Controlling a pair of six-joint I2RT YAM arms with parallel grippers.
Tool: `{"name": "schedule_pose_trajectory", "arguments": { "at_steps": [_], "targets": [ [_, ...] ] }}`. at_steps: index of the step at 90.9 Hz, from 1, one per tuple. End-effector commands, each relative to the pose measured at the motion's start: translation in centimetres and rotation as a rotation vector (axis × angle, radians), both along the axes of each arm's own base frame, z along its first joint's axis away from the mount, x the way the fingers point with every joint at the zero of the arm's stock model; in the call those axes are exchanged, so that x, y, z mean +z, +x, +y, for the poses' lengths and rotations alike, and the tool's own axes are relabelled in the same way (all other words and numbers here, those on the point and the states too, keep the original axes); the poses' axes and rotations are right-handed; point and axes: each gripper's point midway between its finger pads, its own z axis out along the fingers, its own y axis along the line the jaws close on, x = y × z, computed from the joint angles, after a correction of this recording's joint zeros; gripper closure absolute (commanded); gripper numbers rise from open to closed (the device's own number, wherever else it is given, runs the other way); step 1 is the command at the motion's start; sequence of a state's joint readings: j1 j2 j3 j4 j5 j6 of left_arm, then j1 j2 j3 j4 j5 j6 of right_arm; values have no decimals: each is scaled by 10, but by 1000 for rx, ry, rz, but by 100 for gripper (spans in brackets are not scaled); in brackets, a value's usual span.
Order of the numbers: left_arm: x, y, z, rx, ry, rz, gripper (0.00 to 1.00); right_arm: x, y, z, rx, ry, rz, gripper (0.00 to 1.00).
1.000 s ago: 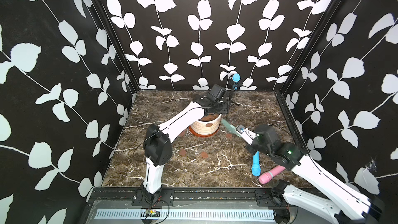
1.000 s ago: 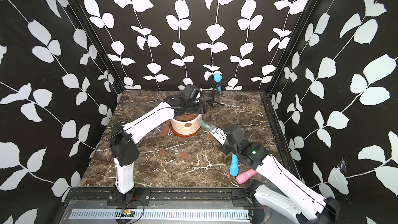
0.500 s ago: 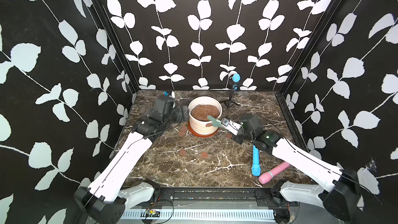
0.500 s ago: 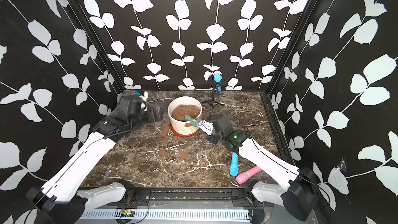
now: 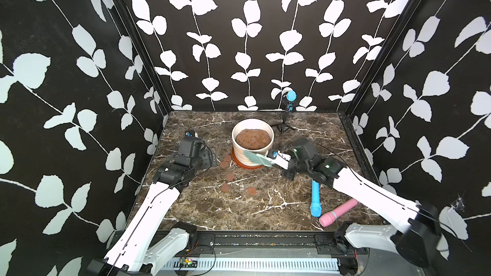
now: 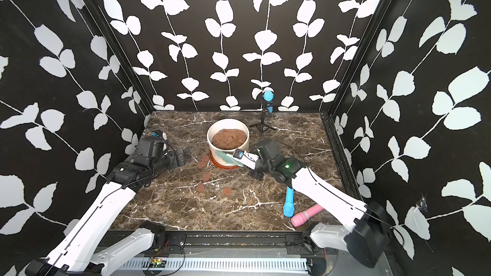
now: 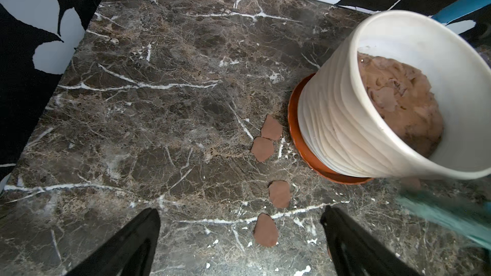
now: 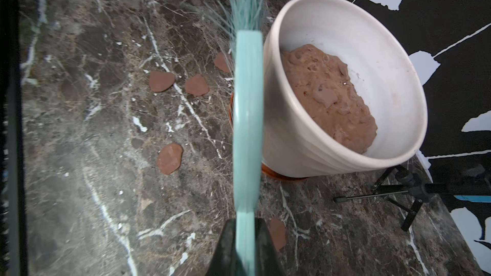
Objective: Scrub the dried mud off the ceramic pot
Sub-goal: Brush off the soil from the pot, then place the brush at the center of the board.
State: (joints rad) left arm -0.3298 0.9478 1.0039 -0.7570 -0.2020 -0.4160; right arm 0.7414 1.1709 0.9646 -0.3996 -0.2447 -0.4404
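The scrubbing step is in hand and looks well along. The right gripper [image 8: 245, 224] is clenched on the handle of a teal brush [image 8: 247, 118], whose bristles lie against the ribbed wall of the ceramic pot [image 5: 239, 152] at its 6 o'clock side in both top views. The pot stands upright on its orange saucer toward 12 o'clock on the marble table [image 5: 265, 216].

The dried mud [image 7: 279, 194] lies as flat patches on the table from the pot's 8 o'clock round to 4 o'clock. The wall seen from both wrists looks clean; the far side is hidden.

The left gripper [image 7: 239, 209] hangs released and empty at the pot's 9 o'clock, apart from it. The next move likely calls for sweeping the bristles round the unseen wall.

A blue toy microphone [image 5: 315, 200] and a pink one [image 5: 337, 212] lie at 4 o'clock under the right arm. A tripod-mounted microphone [image 5: 291, 96] at the pot's 1 o'clock cramps any reach behind.
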Motion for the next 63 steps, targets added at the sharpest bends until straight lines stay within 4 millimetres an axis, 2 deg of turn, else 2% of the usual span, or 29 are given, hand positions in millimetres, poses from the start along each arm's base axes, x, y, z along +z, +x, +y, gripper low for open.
{"name": "schedule_pose_trajectory", "arguments": {
  "at_steps": [1, 13, 25, 32, 38, 47, 56, 63],
  "targets": [
    [2, 3, 6, 8, 36, -23, 1, 13, -29, -18, -14, 69, 33, 100],
    [-4, 12, -4, -24, 3, -61, 2, 30, -29, -49, -160, 122, -57, 100],
    [-8, 15, -3, -7, -5, -76, 1, 55, 0, -86, -461, 225, -182, 100],
    [-11, 15, 7, 54, 9, -86, 1, 64, 18, -116, -708, 286, -197, 100],
    [-13, 13, 21, 130, 42, -81, 2, 62, 26, -136, -885, 315, -142, 100],
    [-24, 9, 34, 173, 100, -73, 1, 40, 32, -128, -939, 317, 85, 100],
    [-43, 13, 17, 15, 144, -58, 1, 22, 44, -113, -996, 421, 367, 100],
    [-52, 14, 16, 20, 140, -27, 2, 13, 60, -113, -1053, 514, 501, 100]
  ]
}}
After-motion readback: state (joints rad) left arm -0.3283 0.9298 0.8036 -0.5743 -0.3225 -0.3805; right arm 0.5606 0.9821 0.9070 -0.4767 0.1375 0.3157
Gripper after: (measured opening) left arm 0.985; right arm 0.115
